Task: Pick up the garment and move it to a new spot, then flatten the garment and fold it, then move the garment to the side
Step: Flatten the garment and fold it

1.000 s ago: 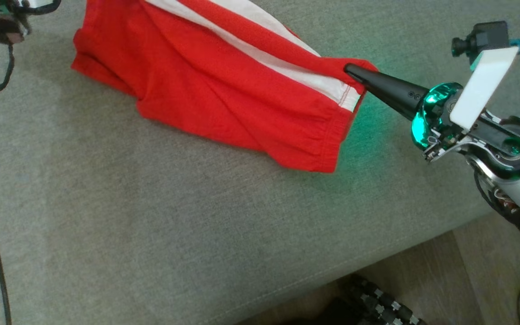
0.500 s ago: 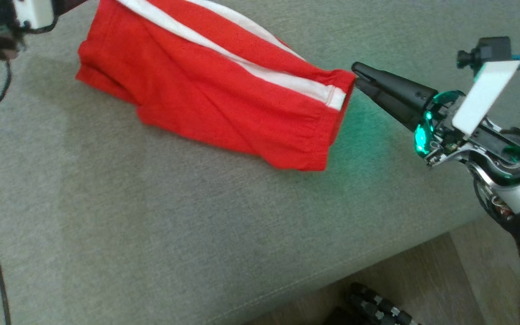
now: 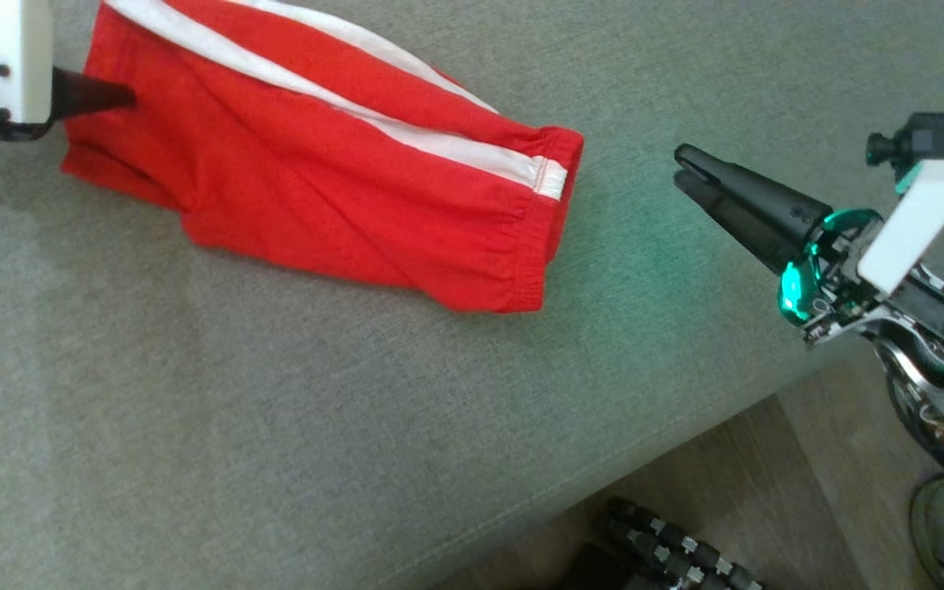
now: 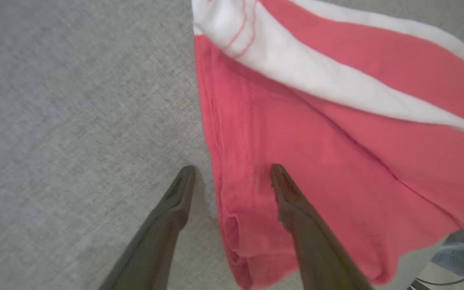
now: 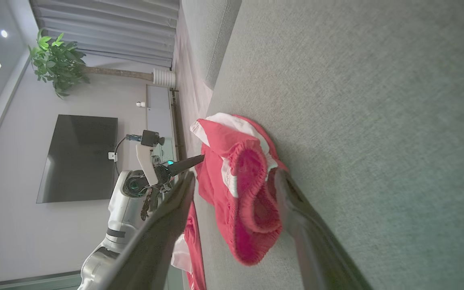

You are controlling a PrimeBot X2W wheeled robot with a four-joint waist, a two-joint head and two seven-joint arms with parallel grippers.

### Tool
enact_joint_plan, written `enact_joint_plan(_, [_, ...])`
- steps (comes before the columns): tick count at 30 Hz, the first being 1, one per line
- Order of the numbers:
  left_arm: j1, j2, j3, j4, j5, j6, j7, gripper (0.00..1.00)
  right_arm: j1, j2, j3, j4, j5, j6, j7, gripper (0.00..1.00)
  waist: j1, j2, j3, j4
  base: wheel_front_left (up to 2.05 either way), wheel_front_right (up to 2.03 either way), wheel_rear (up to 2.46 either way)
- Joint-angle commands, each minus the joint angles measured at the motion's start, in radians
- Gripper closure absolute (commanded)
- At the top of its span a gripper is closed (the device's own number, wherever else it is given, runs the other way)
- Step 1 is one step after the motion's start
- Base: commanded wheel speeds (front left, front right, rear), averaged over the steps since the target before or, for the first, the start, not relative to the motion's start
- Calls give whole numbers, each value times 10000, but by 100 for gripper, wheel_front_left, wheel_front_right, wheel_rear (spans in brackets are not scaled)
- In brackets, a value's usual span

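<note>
The garment [image 3: 341,180], red shorts with white side stripes, lies spread on the grey sofa cushion [image 3: 275,426]. My left gripper [image 3: 124,97] is at the shorts' left end. In the left wrist view it [image 4: 232,171] stands open, one finger over the red cloth [image 4: 336,169] and the other over bare cushion, with the hem edge between them, not pinched. My right gripper [image 3: 681,164] hovers open a short way right of the elastic waistband [image 3: 550,188], not touching it. The right wrist view shows that gripper [image 5: 235,175] with its fingers apart and the waistband opening [image 5: 252,193] beyond them.
The cushion's front edge [image 3: 603,483] runs diagonally at lower right, with wooden floor [image 3: 808,492] beyond and a black ribbed cable chain [image 3: 677,549] on it. The sofa back cushion [image 5: 208,36] rises behind the shorts. A dark screen [image 5: 79,157] and a plant [image 5: 56,62] are far off.
Both grippers have opened and let go of the shorts, which now lie slack on the cushion. The right gripper has drawn back from the waistband. The head view has shifted too.
</note>
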State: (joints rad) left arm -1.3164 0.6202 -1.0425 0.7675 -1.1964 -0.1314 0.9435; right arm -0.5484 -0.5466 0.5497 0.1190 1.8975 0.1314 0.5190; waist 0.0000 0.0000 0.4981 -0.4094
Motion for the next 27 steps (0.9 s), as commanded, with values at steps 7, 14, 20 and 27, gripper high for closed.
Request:
enact_joint_plan(7, [-6,249,380,-557,-685,20,758,58,688,-168,-423,-402,-198,-7,-71,0,0,0,-47,-42,0,0,0])
enact_joint_plan(14, [259,296,558,-601,-859,114,400,100,912,88,-608,-275,-442,-7,7,0,0,0,-297,356,0,0,0])
enact_joint_plan(20, [845,292,723,-777,-1274,85,158,100,1172,99,-769,-41,-629,-7,103,0,0,0,-1078,1078,0,0,0])
enact_joint_plan(27, [1971,472,691,-1493,-1869,44,239,100,1450,-27,-781,161,-821,-7,234,0,0,0,-1970,1815,0,0,0])
